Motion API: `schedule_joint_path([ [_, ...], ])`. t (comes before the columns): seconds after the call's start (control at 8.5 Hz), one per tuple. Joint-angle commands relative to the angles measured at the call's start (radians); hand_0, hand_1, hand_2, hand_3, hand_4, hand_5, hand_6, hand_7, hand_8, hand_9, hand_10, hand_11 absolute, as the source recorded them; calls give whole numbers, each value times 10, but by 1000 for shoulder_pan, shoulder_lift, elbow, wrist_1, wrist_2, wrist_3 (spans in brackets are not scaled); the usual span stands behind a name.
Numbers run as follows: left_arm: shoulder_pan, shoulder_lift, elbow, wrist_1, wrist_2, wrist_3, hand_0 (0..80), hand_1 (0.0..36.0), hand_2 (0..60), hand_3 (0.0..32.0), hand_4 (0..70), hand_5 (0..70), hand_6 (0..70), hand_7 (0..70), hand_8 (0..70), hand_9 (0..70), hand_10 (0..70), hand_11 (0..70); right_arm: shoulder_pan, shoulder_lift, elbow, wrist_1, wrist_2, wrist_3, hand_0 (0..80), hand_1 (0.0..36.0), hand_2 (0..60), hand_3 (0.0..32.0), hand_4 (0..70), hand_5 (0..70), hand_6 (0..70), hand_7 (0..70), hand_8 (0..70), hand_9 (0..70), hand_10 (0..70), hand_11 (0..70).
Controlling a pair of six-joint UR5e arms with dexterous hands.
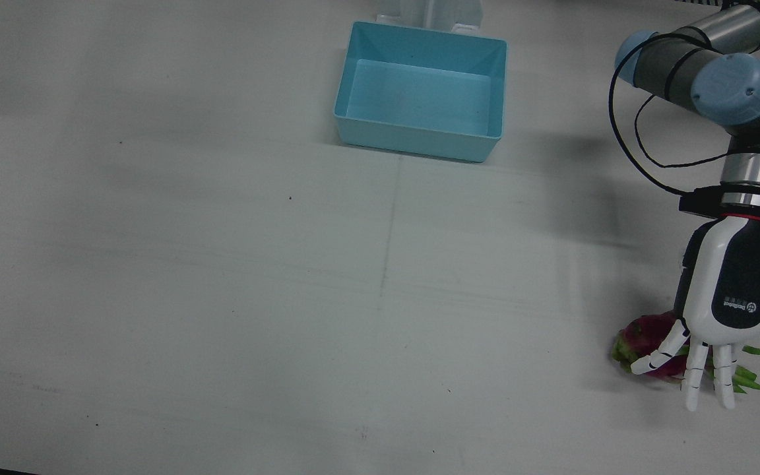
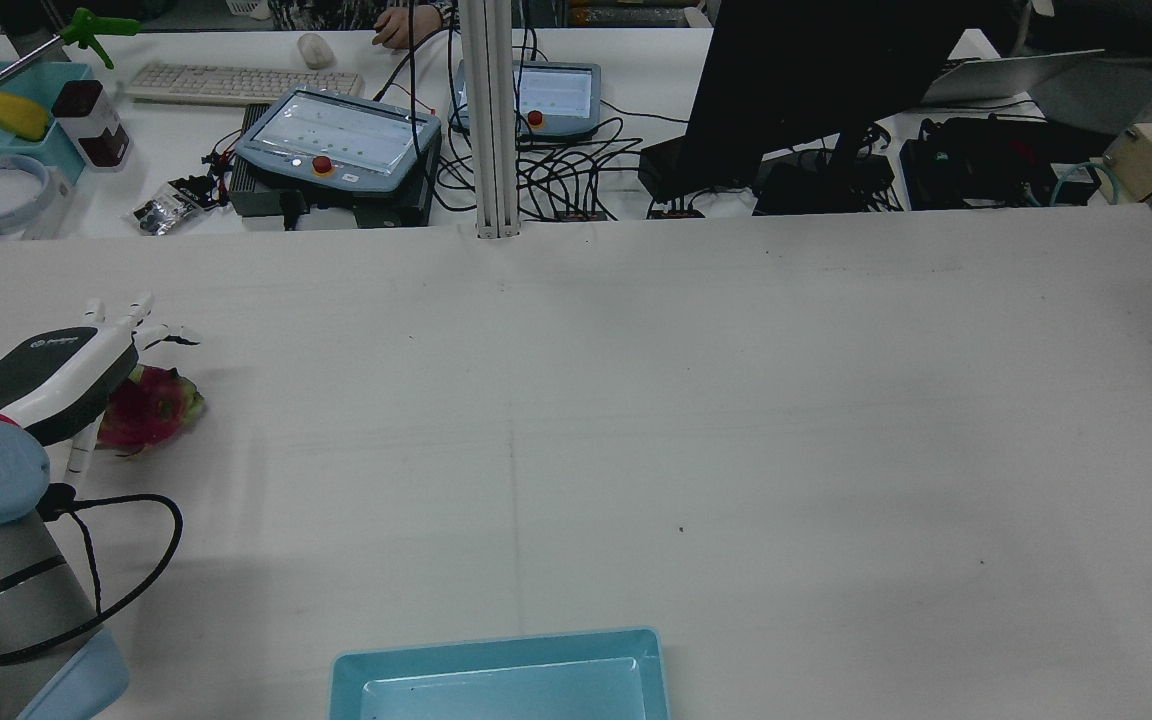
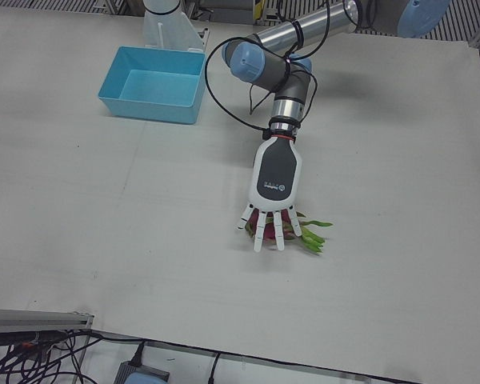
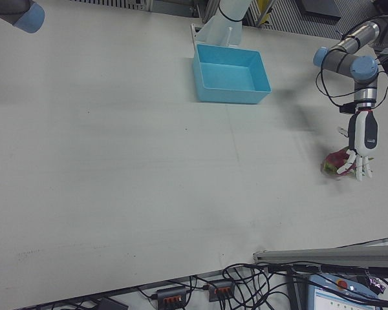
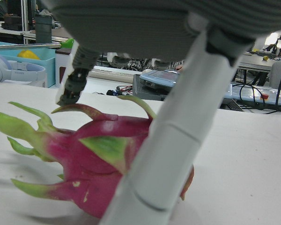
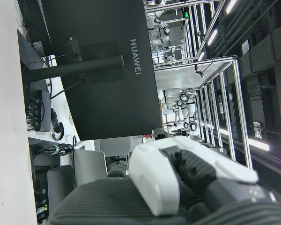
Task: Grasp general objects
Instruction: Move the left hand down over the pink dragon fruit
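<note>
A pink dragon fruit (image 1: 644,333) with green scales lies on the white table, on my left arm's side. It also shows in the rear view (image 2: 151,410), the right-front view (image 4: 333,161) and the left hand view (image 5: 98,159). My left hand (image 1: 726,290) hangs palm down just over it, fingers spread and straight, holding nothing. In the left hand view one finger (image 5: 173,140) crosses in front of the fruit; I cannot tell whether it touches. My right hand (image 6: 178,178) shows only in its own view, pointed away from the table; I cannot tell how its fingers stand.
An empty light-blue bin (image 1: 413,138) stands at the table's middle, on the robot's side, far from the fruit. Beyond the table's far edge are control pendants (image 2: 336,145), a keyboard, cables and a black monitor (image 2: 816,80).
</note>
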Motion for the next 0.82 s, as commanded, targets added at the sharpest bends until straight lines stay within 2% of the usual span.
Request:
schedule_joint_path([
  [0.0, 6, -27, 63, 1, -32, -3, 800, 360, 83, 320, 0, 235, 0, 30, 3, 0, 0, 0, 0, 0, 0, 0, 1, 0, 0, 0, 0, 0, 0, 0, 0, 0, 0, 0, 0, 0],
  [0.12, 6, -35, 84, 1, -55, -6, 800, 360, 92, 320, 0, 241, 0, 29, 0, 0, 0, 0, 0, 0, 0, 0, 1, 0, 0, 0, 0, 0, 0, 0, 0, 0, 0, 0, 0, 0],
  [0.35, 6, -58, 119, -3, -58, -7, 800, 360, 102, 320, 0, 257, 0, 31, 0, 0, 0, 0, 1, 0, 0, 0, 1, 0, 0, 0, 0, 0, 0, 0, 0, 0, 0, 0, 0, 0],
  [0.71, 6, -64, 136, -12, -75, -6, 800, 360, 133, 320, 0, 262, 0, 31, 0, 0, 0, 0, 0, 0, 0, 0, 1, 0, 0, 0, 0, 0, 0, 0, 0, 0, 0, 0, 0, 0],
])
